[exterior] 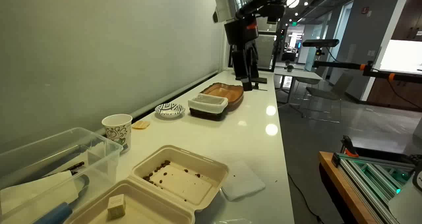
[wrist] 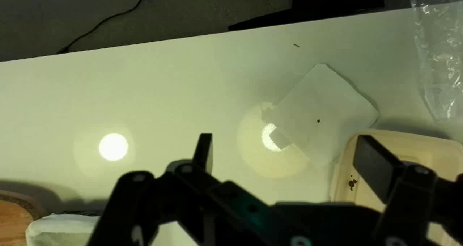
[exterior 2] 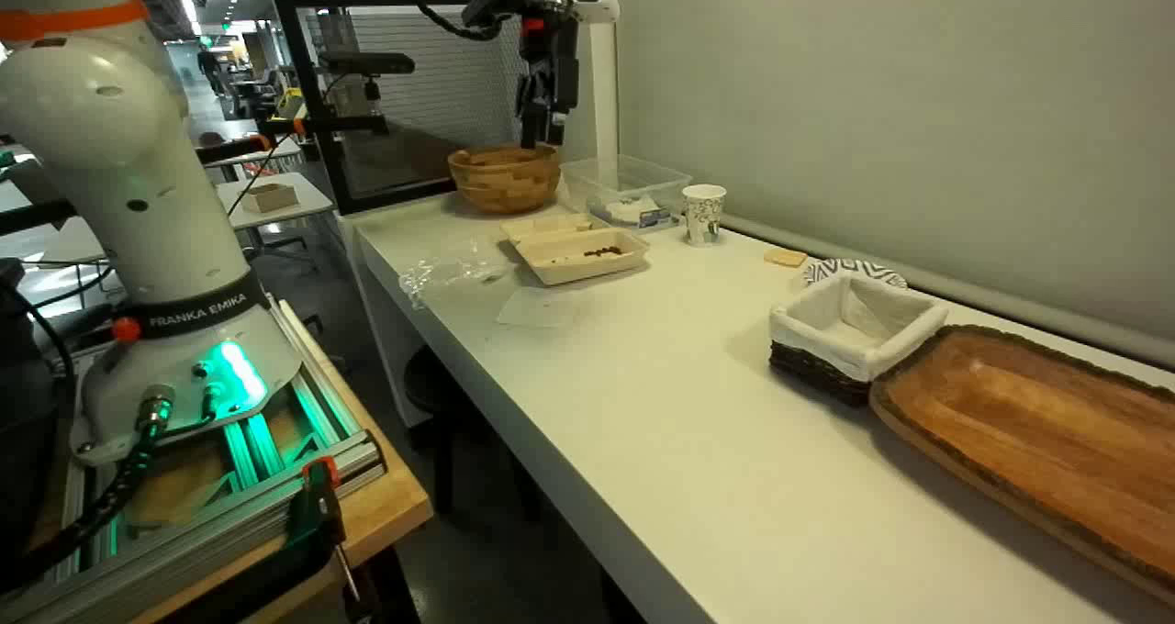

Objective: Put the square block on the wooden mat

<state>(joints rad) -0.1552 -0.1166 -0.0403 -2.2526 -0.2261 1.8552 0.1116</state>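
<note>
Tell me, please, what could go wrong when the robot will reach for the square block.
The square block lies in the beige container, so the gripper might bump that container and scatter the brown bits in its other half. The clear plastic box alongside could also crowd the approach.

Table point(exterior: 207, 141) in all views: both exterior views from opposite ends, wrist view from above, box point(wrist: 427, 148) lower right.
</note>
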